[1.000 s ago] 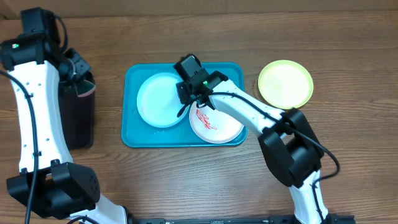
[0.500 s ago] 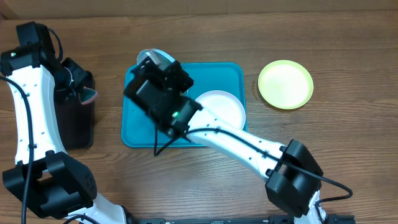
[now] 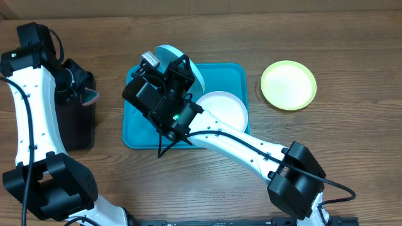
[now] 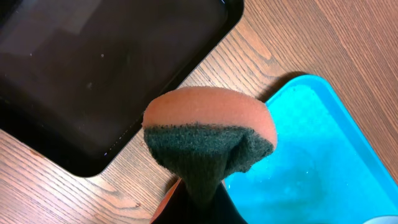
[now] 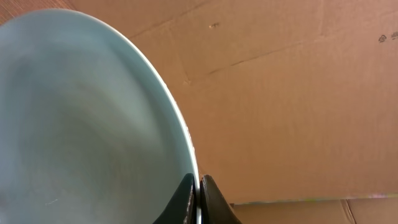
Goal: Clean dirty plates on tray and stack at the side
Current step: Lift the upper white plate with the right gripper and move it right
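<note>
My right tool [image 5: 198,182] is pinching the tilted light blue plate [image 5: 81,124] by its rim; I'm planning gentle wipes from nine o'clock with the sponge [image 4: 208,121] clamped in my left tool [image 4: 193,205].

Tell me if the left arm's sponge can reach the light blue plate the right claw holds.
Probably yes: the light blue plate hangs over the tray's left half, the sponge close beside it, though the right claw is between them.
</note>
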`<state>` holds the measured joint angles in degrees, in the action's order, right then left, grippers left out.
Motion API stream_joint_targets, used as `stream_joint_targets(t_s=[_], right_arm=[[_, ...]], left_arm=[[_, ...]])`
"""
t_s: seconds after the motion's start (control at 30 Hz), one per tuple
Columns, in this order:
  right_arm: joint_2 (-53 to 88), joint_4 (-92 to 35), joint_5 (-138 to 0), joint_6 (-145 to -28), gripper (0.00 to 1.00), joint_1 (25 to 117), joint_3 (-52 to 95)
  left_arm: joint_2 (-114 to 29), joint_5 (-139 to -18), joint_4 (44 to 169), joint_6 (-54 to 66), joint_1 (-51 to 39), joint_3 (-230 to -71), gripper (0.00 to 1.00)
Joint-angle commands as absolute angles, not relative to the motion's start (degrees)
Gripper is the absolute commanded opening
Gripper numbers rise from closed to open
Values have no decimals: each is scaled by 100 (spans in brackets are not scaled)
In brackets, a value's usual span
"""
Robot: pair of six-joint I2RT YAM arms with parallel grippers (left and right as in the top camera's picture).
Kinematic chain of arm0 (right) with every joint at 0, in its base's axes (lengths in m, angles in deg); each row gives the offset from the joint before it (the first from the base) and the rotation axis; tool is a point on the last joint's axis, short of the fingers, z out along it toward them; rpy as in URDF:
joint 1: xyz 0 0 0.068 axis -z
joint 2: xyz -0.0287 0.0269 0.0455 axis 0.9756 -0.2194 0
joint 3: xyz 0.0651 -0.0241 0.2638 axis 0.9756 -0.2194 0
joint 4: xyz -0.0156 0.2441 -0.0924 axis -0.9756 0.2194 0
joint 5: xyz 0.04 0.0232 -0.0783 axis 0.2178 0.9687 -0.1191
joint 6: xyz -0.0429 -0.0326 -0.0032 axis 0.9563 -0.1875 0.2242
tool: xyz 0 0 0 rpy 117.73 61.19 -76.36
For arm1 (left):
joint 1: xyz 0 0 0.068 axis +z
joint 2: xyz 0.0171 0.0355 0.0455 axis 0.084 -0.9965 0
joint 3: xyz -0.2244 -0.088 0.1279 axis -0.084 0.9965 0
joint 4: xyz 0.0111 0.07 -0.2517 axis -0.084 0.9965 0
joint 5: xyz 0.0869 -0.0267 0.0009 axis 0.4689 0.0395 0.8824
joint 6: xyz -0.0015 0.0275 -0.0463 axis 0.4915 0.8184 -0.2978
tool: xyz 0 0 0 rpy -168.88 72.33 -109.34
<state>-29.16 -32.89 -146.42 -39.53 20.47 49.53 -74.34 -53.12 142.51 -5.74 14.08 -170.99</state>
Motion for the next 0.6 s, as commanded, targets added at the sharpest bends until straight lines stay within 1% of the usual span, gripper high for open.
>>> stream_joint_targets(t_s=[0.0,0.07,0.13,0.23,0.3,0.33,0.4,0.5,0.57], right_arm=[[-2798,-3329,-14708,-4154,4,2095,5039],[-2798,-3217,-14354,-4751,4,2156,5034],[-2800,-2817,-13219,-5568,4,2305,4997],[-2822,-2332,-11348,-6340,4,2715,4949],[-2809,-2070,-10520,-7431,4,3122,4955],[-2793,-1973,-10249,-7772,4,3284,4964],[-2761,-1726,-9359,-8513,4,3874,4964],[-2761,-1383,-8264,-9044,4,4827,4962],[-2767,-1040,-7486,-9452,4,5660,4962]], left_arm=[[-7484,-5373,14225,-709,1456,-17042,4],[-7484,-5373,14223,-707,1456,-17042,4],[-7484,-5373,14225,-705,1456,-17042,4],[-7484,-5376,14227,-685,1456,-17042,4],[-7484,-5373,14229,-683,1456,-17042,4],[-7484,-5373,14229,-681,1456,-17042,4],[-7484,-5369,14227,-659,1456,-17042,4],[-7484,-5369,14227,-646,1456,-17042,4],[-7484,-5369,14227,-622,1456,-17042,4]])
